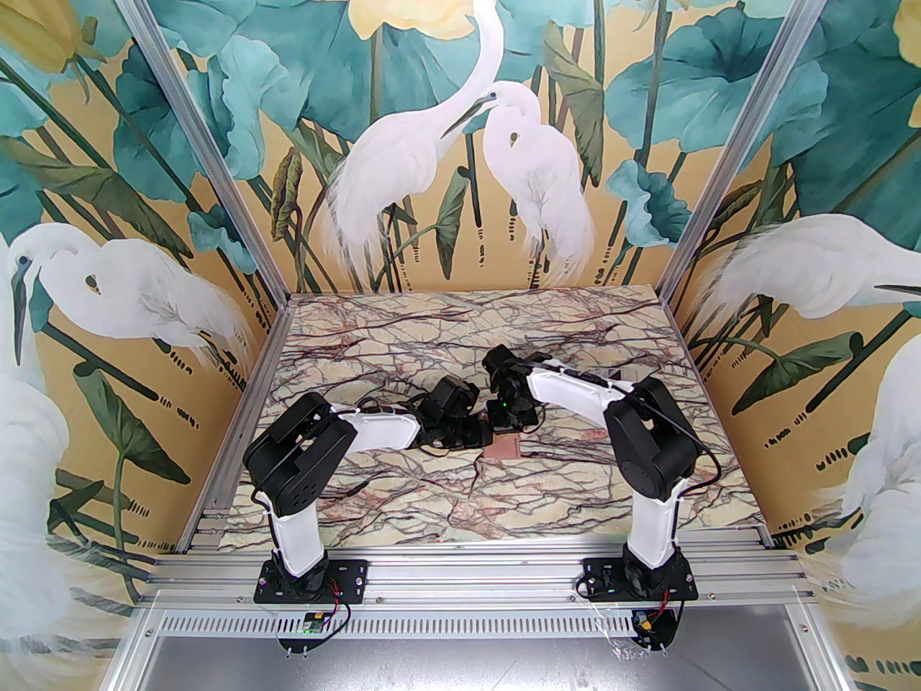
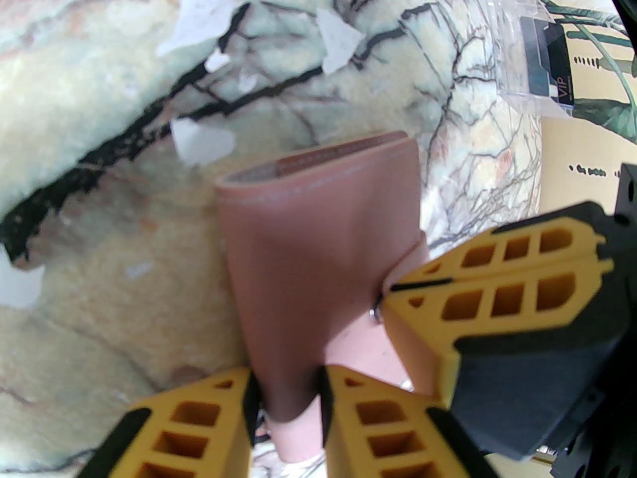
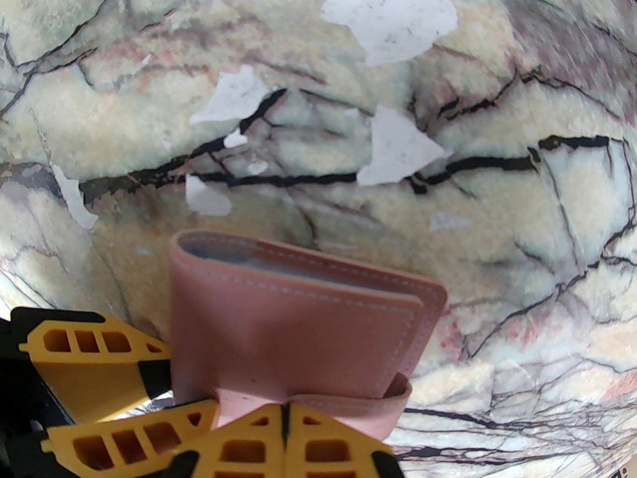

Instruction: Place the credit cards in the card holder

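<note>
Card holder (image 3: 298, 326) sits mid-counter (image 3: 522, 267), folded, caught between both claws. Its pink body is pinched in the left claw (image 2: 286, 381); the right claw (image 3: 284, 416) is pressed together on the closing tab (image 3: 358, 411). Likely light, soft and floppy, so covers will sag: grip near stitched edges. VIP card (image 2: 547, 67) lies well apart under clear plastic (image 2: 507, 28); it looks thin and slick.

Near the dusty-pink leather card holder (image 1: 504, 449), the left end effector (image 2: 286, 396) and right end effector (image 3: 286, 416) block the way; the marble-patterned surface (image 1: 432, 515) in front is free.
</note>
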